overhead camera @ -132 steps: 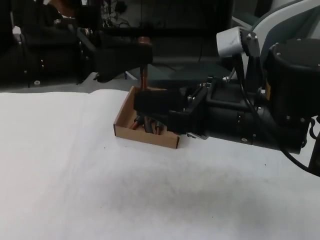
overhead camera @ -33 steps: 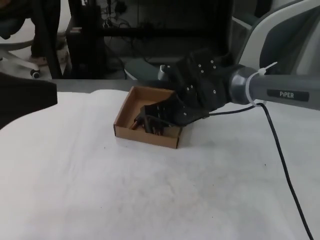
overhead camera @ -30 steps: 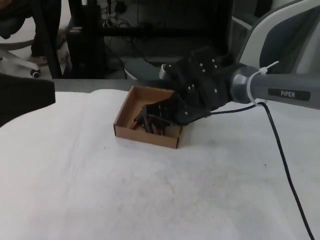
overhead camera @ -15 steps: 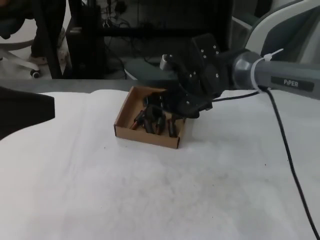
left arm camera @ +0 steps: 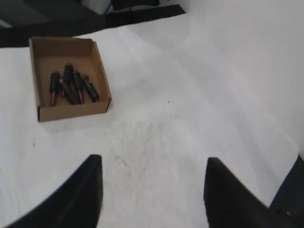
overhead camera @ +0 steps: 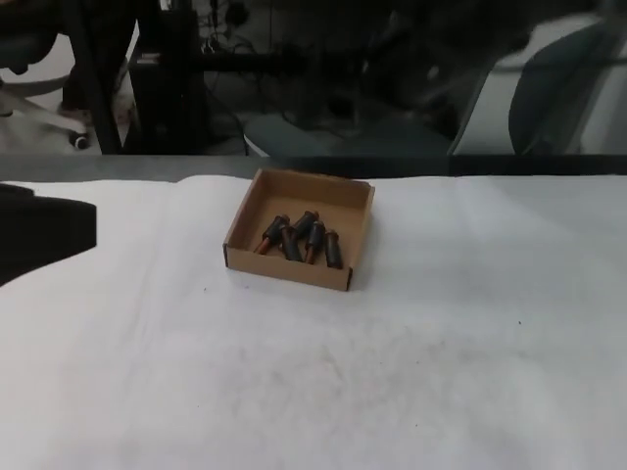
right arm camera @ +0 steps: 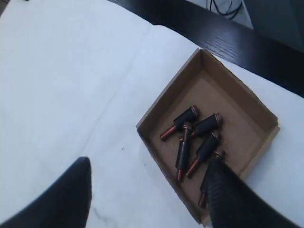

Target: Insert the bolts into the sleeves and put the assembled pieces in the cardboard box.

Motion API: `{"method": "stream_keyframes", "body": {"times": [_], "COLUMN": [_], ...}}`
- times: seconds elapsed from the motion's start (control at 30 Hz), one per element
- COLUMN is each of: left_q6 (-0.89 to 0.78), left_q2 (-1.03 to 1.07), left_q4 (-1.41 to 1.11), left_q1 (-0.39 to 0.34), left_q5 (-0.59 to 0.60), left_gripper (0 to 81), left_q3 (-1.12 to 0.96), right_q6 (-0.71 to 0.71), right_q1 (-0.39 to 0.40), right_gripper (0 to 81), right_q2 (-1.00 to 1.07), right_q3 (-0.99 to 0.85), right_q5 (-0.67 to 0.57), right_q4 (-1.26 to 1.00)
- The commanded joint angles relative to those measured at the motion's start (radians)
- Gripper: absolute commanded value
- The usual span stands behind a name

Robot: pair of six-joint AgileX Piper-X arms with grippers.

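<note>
1. The assembled pieces, about five dark bodies with coppery ends, lie in a loose cluster inside the cardboard box. Some of them touch or cross one another.
2. The box sits flat and open-topped on the white cloth, toward the far side of the bench.
3. Your left gripper hangs above the cloth, well apart from the box. Its fingers are spread and nothing is between them.
4. Your right gripper hangs high, near the box. It too is spread wide and carries nothing.
5. By my reading you are at the end of a placing step: both tools are released and every piece I can make out is in the box.
6. The next move calls for a check on whether any parts are left to assemble. If there are none, take both arms clear without nudging the box.
</note>
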Motion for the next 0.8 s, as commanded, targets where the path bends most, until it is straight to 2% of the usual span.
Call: {"method": "stream_keyframes", "body": {"times": [0.0,0.2,0.37,0.57,0.77], "left_q6": [0.011,0.025,0.025,-0.026,-0.112], "left_q2": [-0.069,-0.208,-0.315,-0.433,-0.506], "left_q4": [0.003,0.021,0.101,0.108,0.087], "left_q1": [0.003,0.003,0.003,0.003,0.003], "left_q5": [-0.002,0.006,0.042,0.103,0.124], "left_gripper": [62.0,62.0,62.0,62.0,62.0], "left_q3": [-0.004,-0.004,0.01,0.158,0.379], "right_q6": [-0.027,0.006,0.103,0.286,0.443], "right_q1": [0.023,0.105,0.215,0.362,0.459], "right_gripper": [69.6,69.6,69.6,69.6,69.6], "right_q2": [-0.124,-0.41,-0.703,-1.063,-1.309], "right_q3": [0.046,0.279,0.536,0.88,1.129], "right_q5": [0.032,0.123,0.228,0.347,0.471], "right_q4": [0.057,0.056,0.012,-0.142,-0.201]}}
